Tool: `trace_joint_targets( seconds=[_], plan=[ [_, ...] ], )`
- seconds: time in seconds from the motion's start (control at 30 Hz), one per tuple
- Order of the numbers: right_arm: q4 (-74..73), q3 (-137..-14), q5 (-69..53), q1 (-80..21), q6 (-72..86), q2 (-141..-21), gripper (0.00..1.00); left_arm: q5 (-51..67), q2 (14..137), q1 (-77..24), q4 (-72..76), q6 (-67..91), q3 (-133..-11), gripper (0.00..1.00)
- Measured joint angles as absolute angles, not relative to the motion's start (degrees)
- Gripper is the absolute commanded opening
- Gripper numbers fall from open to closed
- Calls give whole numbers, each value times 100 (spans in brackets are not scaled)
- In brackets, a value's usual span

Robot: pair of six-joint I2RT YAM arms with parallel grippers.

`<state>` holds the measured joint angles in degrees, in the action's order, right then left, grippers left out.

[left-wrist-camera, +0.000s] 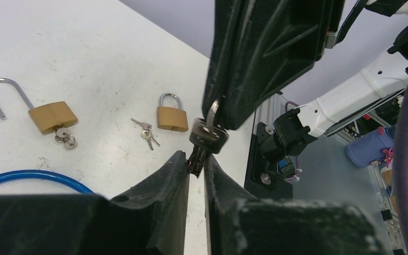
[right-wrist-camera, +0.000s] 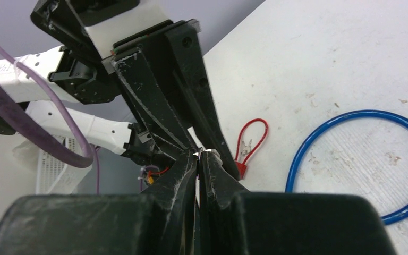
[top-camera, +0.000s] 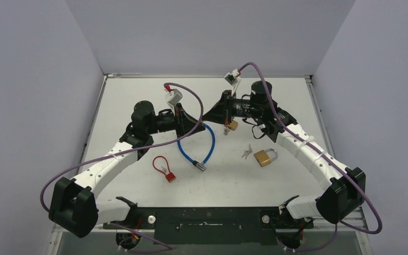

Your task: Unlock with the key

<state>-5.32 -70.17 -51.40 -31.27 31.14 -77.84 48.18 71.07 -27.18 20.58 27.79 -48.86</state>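
A white surface (top-camera: 138, 95) lies between grey walls (top-camera: 202, 32). At frame centre, the left gripper (left-wrist-camera: 195, 161) has its jaws clenched on a small lock (left-wrist-camera: 209, 136). The right gripper (right-wrist-camera: 198, 155) jaws pinch the small silver key (left-wrist-camera: 213, 112) seated in it.

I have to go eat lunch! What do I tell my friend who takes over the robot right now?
Left gripper: shut on the dark round lock head.
Right gripper: shut on the small silver key, its blade in that lock head.
Done: both gripped, key inserted.
To do: turn the key and open the lock.
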Motion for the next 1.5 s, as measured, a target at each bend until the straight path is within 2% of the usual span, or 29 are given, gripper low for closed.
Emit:
trace_joint_targets(
  seconds=[0.07,0.2,0.27,0.33,0.5,0.6,0.7,0.87,1.1,1.2,1.37,1.5],
  plan=[
    [-543,-7017,-5052,-3087,3116,-7771,0,4818,7105,-2722,2040,2783,-4886,0],
    [-622,-7011,-4980,-3039,3111,-7767,1,4823,7094,-2751,2043,2799,-4888,0],
    [-639,-7011,-4984,-3039,3098,-7767,4,4840,7094,-2749,2043,2816,-4888,0],
    [-661,-7011,-4984,-3039,3070,-7762,13,4860,7094,-2749,2038,2823,-4888,0],
    [-794,-6976,-4969,-3041,3017,-7703,48,4925,7085,-2696,2060,2825,-4888,0],
    [-882,-6882,-4928,-3041,2943,-7653,57,5022,7050,-2641,2084,2829,-4888,0],
    [-945,-6814,-4882,-3041,2869,-7636,60,5133,7035,-2615,2084,2832,-4888,0],
    [-845,-6657,-4919,-3041,2814,-7588,55,5332,7035,-2615,2084,2888,-4888,0],
    [-390,-6582,-5282,-3076,2877,-7561,26,5749,7052,-2613,2303,3223,-4888,0],
    [-279,-6580,-5437,-3085,2899,-7553,22,5924,7118,-2598,2499,3424,-4890,0],
    [-244,-6580,-5568,-3085,2895,-7550,22,6104,7231,-2578,2775,3728,-4890,0],
    [-215,-6582,-5680,-3085,2880,-7550,10,6165,7273,-2578,2967,3892,-4890,0]
  ],
)
